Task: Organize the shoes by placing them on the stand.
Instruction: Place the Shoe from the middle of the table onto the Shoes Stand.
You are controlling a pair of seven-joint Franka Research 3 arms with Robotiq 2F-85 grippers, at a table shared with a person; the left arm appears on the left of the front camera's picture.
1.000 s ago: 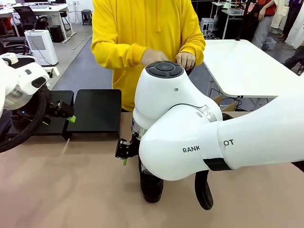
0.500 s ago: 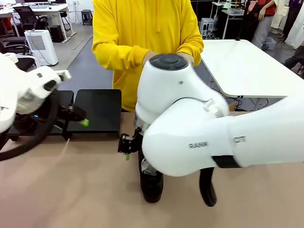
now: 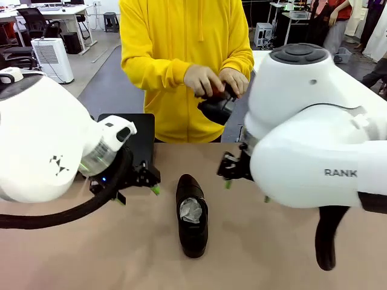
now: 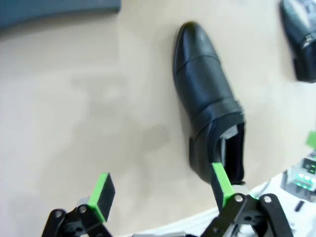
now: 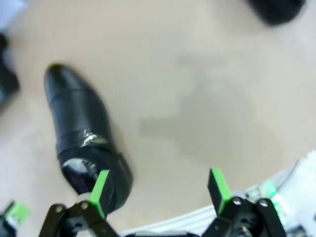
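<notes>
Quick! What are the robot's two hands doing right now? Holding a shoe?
Left hand: open, holding nothing.
Right hand: open, holding nothing.
Person's hands: holding a black shoe.

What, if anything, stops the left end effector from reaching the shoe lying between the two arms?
Likely nothing, so yes: the open left end effector hovers beside the shoe, with bare table between them.
</notes>
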